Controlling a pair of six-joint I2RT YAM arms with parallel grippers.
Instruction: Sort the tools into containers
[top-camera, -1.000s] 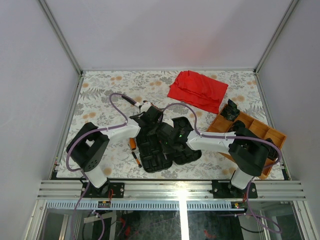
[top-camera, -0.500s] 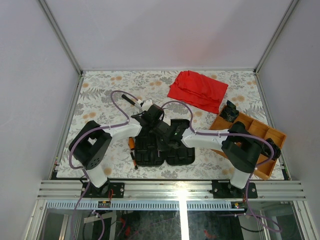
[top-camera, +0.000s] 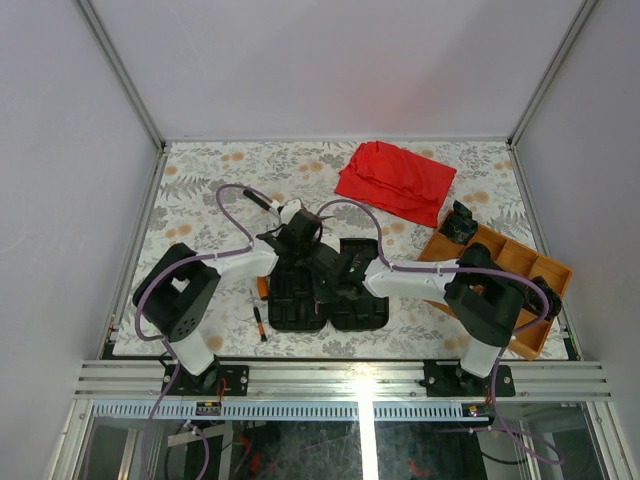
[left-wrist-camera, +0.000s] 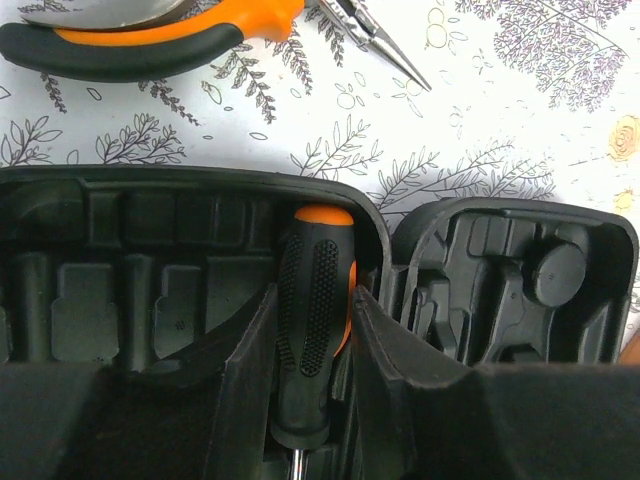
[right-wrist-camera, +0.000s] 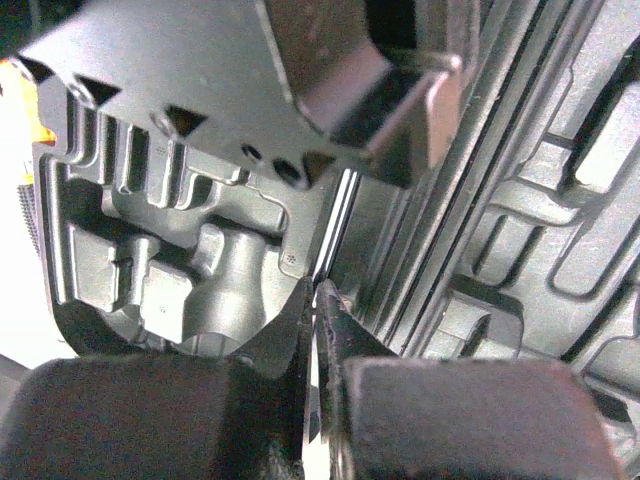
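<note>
We're clamping the screwdriver (left-wrist-camera: 318, 250) handle in the left gripper (left-wrist-camera: 312, 330), jaws narrow, over the open case (left-wrist-camera: 120, 270); the right gripper (right-wrist-camera: 318, 300) is pinching its thin shaft tight.

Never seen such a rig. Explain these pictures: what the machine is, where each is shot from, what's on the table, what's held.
Two robot arms, each ending in a two-finger gripper, are bolted to a flowered table. The wide picture looks down from above; the close-ups come from cameras on the wrists. On the table lie an open black tool case, a red cloth, a wooden tray, orange-handled pliers and a loose small driver. The left gripper grips a black-and-orange screwdriver in the case. The right gripper is shut over the case; whether it pinches anything is unclear.
</note>
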